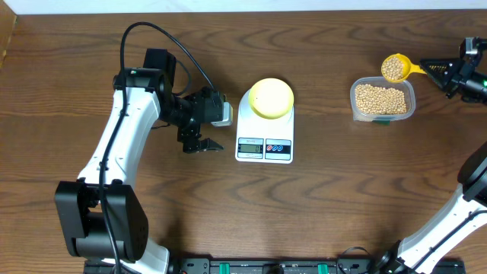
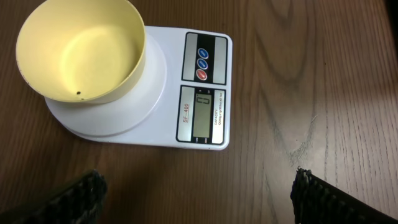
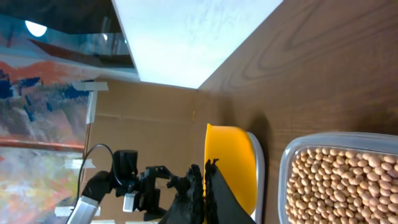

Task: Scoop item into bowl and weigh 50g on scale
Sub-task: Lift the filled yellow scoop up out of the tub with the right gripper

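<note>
The right gripper (image 1: 431,68), shut on the yellow long-handled plastic scoop (image 1: 396,68), holds a load of round tan grains (image 1: 393,70) near the surface's far right corner. Any tilt en route to the pale-yellow bowl (image 1: 272,98) on the white rectangular scale (image 1: 264,150) could spill them. The left gripper (image 1: 201,144) hangs open, empty.

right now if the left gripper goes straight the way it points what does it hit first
Most likely the scale, near its display: the open left gripper looks tilted down at it. Depth is unclear.
</note>
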Robot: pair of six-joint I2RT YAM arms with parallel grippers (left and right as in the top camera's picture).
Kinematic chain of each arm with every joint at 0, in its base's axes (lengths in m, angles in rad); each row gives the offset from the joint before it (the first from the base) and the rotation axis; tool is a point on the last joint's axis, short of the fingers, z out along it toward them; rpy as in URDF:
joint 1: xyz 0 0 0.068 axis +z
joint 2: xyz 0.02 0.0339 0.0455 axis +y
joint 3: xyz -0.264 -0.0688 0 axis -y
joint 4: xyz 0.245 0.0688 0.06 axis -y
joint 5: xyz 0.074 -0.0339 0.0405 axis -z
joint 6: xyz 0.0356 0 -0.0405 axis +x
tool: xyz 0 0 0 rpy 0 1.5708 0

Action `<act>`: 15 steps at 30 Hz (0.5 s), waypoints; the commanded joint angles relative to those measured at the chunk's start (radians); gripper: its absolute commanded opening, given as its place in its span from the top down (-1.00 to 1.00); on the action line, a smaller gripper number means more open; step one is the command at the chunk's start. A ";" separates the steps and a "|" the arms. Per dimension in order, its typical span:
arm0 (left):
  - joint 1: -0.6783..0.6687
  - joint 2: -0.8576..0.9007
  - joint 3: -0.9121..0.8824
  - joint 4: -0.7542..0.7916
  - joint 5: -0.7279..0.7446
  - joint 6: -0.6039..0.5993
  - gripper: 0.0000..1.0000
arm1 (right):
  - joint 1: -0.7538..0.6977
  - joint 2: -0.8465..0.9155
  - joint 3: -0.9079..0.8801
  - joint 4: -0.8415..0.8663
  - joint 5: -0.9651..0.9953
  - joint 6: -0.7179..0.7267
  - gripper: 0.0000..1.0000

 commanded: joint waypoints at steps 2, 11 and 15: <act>0.001 0.000 -0.008 -0.008 0.005 0.010 -0.95 | -0.003 0.005 -0.005 0.001 -0.060 0.016 0.98; 0.001 0.000 -0.008 -0.008 0.005 0.010 -0.95 | 0.003 0.005 -0.005 0.009 -0.082 0.028 0.98; 0.001 0.000 -0.008 -0.008 0.005 0.010 -0.95 | 0.003 0.005 -0.005 0.019 -0.082 0.028 0.98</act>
